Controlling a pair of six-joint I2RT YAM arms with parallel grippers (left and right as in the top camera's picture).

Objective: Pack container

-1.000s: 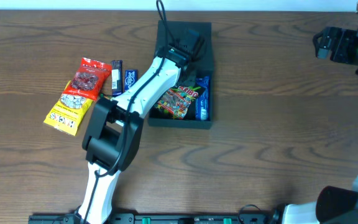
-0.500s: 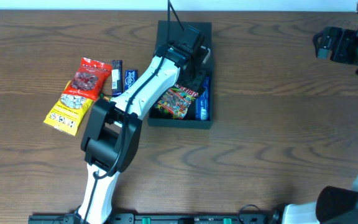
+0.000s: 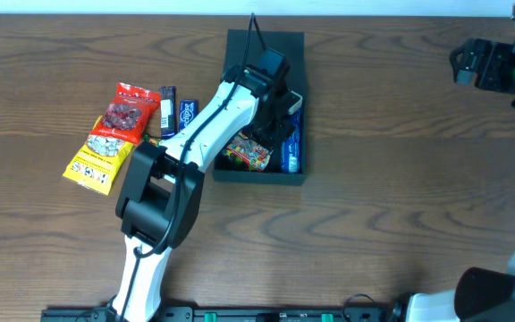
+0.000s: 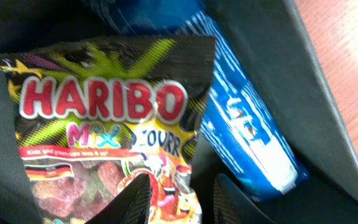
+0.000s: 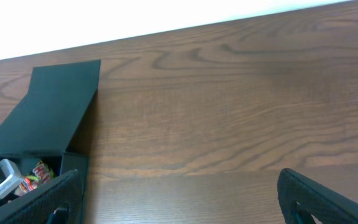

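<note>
The dark container sits at the table's middle back with its flap lid open away from me. Inside lie a Haribo packet and a blue packet. My left gripper reaches down into the container. In the left wrist view its fingers are apart, with the lower right corner of the Haribo packet between them and the blue packet to the right against the container wall. My right gripper is open and empty over bare table at the far right.
Left of the container lie a red snack packet, a yellow packet, a blue bar and a dark bar. The right arm hovers at the back right corner. The open lid also shows in the right wrist view.
My left gripper has moved from the back of the container forward over the Haribo packet. The right arm has not moved.
</note>
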